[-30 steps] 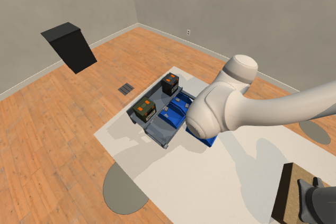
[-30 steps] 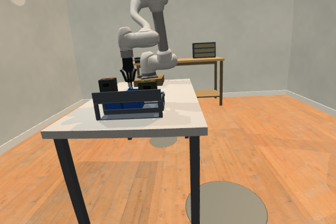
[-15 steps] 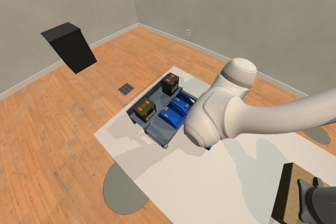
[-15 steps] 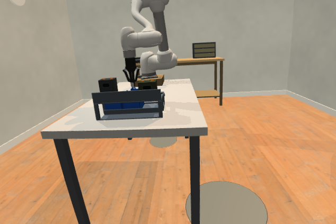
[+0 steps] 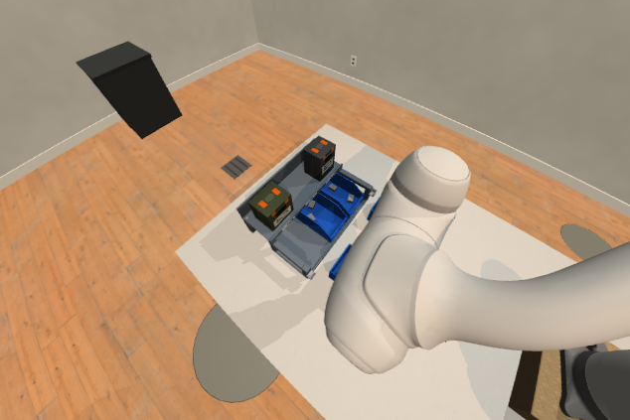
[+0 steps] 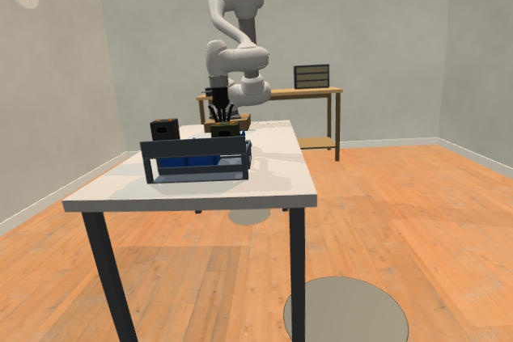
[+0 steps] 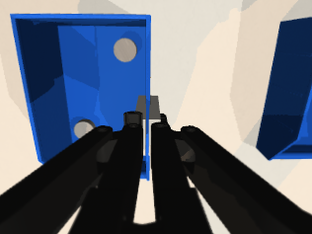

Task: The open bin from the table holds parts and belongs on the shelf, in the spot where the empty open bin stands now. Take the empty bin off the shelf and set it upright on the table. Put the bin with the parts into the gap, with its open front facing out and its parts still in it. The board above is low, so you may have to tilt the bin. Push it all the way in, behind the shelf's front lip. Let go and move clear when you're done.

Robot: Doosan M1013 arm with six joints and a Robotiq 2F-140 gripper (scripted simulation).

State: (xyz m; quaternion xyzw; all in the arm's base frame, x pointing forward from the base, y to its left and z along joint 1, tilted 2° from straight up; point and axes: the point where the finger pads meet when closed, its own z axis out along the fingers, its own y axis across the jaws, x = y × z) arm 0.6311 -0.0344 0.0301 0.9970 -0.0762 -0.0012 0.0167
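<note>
The gripper (image 6: 222, 120) (image 7: 146, 122) is shut on the side wall of the blue open bin with parts (image 7: 76, 53). Two round parts show inside it, in the wrist view left of the fingers. A blue edge (image 5: 340, 262) beside the arm seems to be this bin; whether it touches the table is unclear. The other blue bin (image 7: 288, 83) stands on the table, cut off at the right of the wrist view; its inside is mostly out of view. The grey shelf (image 5: 302, 244) (image 6: 192, 148) has an open gap at the near end of its lower row.
Two blue bins with grey parts (image 5: 323, 221) (image 5: 353, 191) stand in the lower row beyond the gap. A green box (image 5: 270, 204) (image 6: 225, 130) and a black box (image 5: 319, 158) (image 6: 164, 129) stand on the upper board. The arm hides much of the table in the top view.
</note>
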